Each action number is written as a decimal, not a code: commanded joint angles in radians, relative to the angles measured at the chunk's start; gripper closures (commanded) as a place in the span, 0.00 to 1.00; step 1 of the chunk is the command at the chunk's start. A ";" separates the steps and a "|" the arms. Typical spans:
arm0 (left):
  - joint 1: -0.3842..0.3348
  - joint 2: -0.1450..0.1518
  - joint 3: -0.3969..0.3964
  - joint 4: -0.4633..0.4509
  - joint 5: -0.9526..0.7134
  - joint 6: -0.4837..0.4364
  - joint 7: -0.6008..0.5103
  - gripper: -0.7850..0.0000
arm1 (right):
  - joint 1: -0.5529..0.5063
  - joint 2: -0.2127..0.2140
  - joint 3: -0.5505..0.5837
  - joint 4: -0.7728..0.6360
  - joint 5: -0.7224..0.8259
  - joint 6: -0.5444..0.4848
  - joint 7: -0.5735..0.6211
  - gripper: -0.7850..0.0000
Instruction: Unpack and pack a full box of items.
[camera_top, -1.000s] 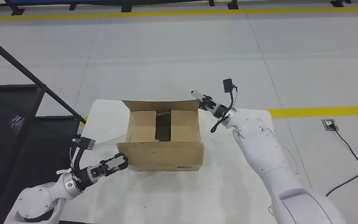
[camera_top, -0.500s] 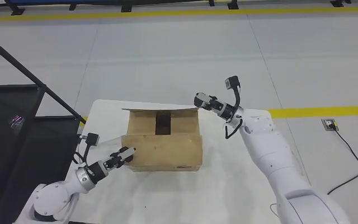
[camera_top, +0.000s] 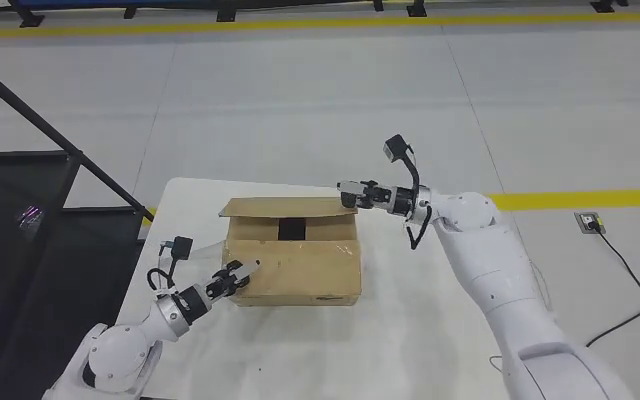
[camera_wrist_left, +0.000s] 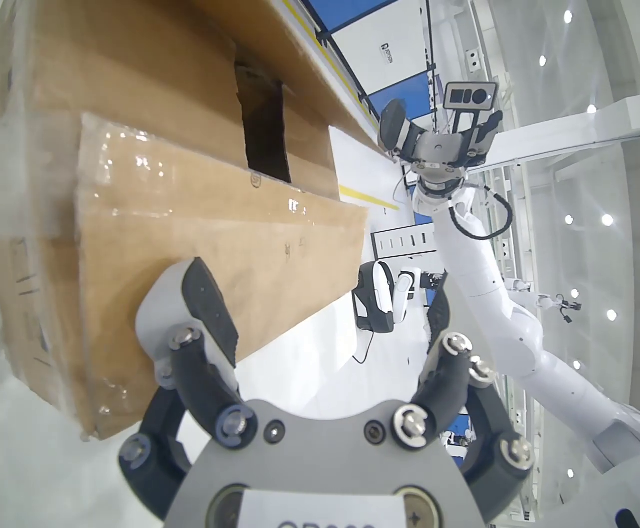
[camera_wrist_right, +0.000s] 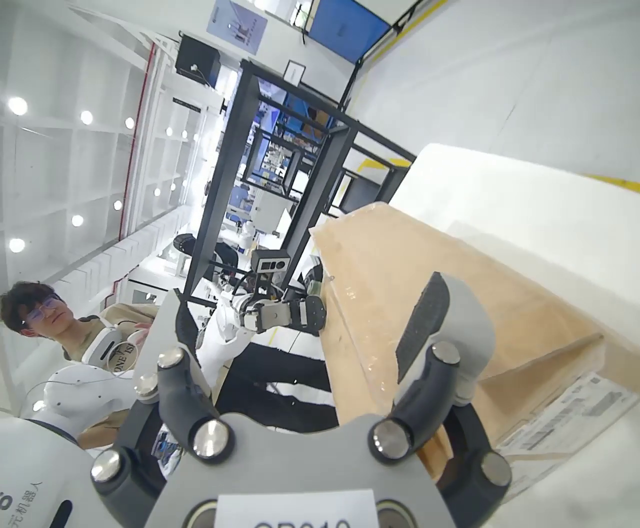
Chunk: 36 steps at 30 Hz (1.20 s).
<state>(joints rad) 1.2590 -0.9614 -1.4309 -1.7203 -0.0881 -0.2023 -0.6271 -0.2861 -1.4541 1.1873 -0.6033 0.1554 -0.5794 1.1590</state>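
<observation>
A brown cardboard box (camera_top: 300, 265) stands mid-table on the white table (camera_top: 420, 320). Its near long flap lies folded over the top and the far one is only partway down, with a dark gap (camera_top: 292, 229) between the short flaps beneath. My left gripper (camera_top: 240, 273) is open at the box's near left corner. In the left wrist view, one of its fingers (camera_wrist_left: 210, 305) rests against the taped near flap (camera_wrist_left: 225, 235). My right gripper (camera_top: 347, 191) is open at the far right corner. One of its pads (camera_wrist_right: 425, 320) is against the far flap (camera_wrist_right: 400, 260). The box's contents are hidden.
A black metal frame (camera_top: 40, 220) and dark surface stand off the table's left side. Bare tabletop lies to the right of the box and in front of it. A yellow floor line (camera_top: 560, 200) runs behind the table's right end.
The far flap, upright a second ago, has come partway down over the opening, and the near flap has swung up over the top. Both grippers moved in with those flaps.
</observation>
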 joint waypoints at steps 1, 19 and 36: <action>-0.005 -0.002 0.006 0.002 0.003 0.003 0.002 0.00 | -0.002 0.000 -0.015 -0.010 -0.017 0.059 0.014 0.00; -0.062 -0.021 0.054 0.035 0.012 0.059 0.077 0.00 | -0.045 -0.022 -0.098 -0.003 0.043 0.203 0.078 0.00; 0.059 -0.011 -0.170 -0.039 -0.105 0.053 0.154 0.00 | -0.098 -0.012 -0.111 -0.069 0.006 0.198 0.019 0.00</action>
<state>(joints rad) 1.3138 -0.9733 -1.5932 -1.7562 -0.1906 -0.1469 -0.4703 -0.3842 -1.4659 1.0762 -0.6730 0.1616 -0.3808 1.1781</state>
